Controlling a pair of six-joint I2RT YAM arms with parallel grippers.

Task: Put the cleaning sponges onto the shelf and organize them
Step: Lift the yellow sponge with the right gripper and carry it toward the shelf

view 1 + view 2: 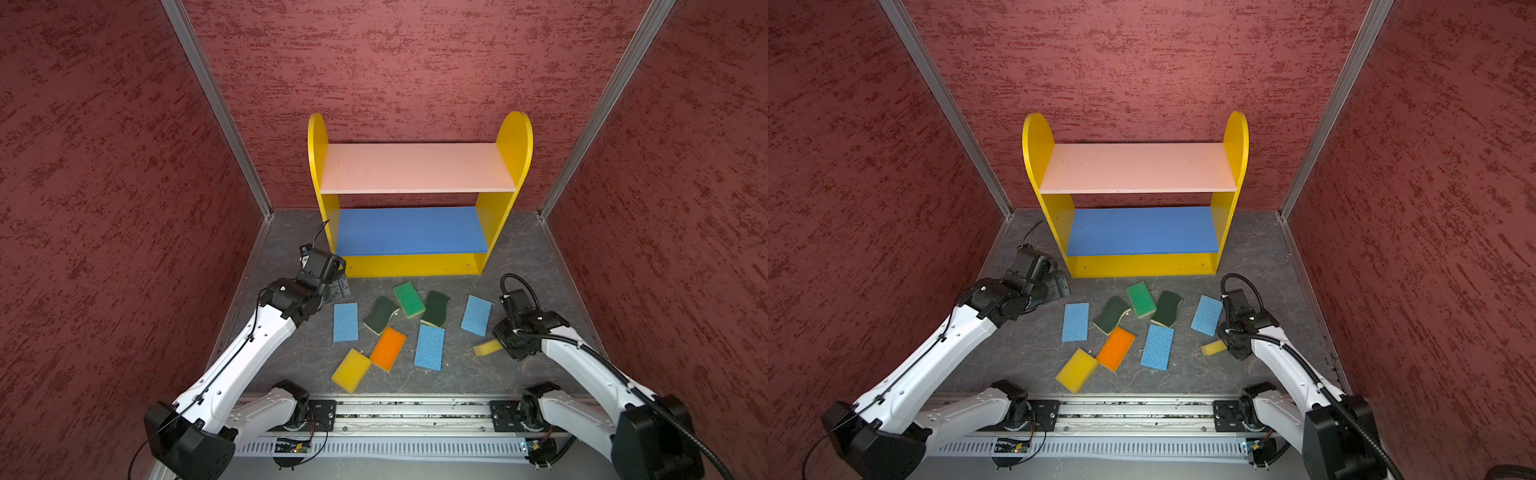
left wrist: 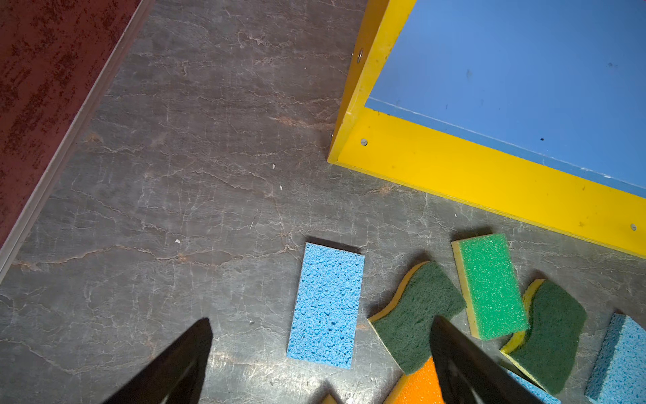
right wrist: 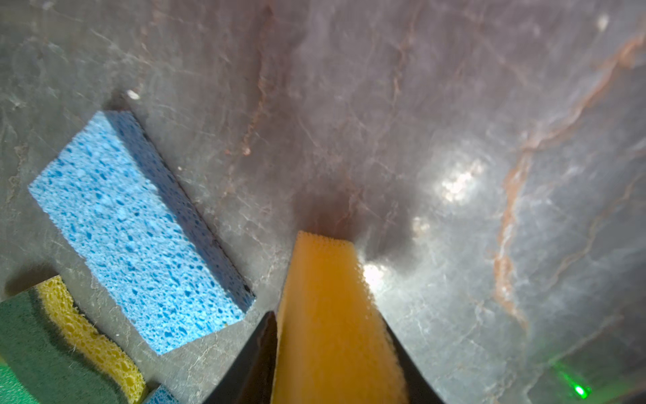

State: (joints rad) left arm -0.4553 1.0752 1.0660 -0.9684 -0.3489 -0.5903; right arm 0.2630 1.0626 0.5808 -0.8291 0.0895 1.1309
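The right claw (image 3: 328,318) is clamped on a yellow sponge (image 3: 325,273) at the right side of the tabletop (image 1: 307,361), the sponge's long axis pointing out ahead of the claw. The bare shelf (image 1: 411,264) stands farther back and leftward. The left claw (image 2: 321,321) gapes apart.

Open shelf (image 1: 513,141) behind scattered sponges (image 1: 429,347)

The grey marbled worktop (image 1: 307,365) carries the yellow shelf (image 1: 415,264) at the back. Scattered in front of the shelf lie three blue sponges (image 1: 345,322), a green-topped sponge (image 1: 409,299), two dark green wavy scourers (image 1: 380,314), and an orange sponge (image 1: 387,348) touching a yellow sponge (image 1: 351,370).
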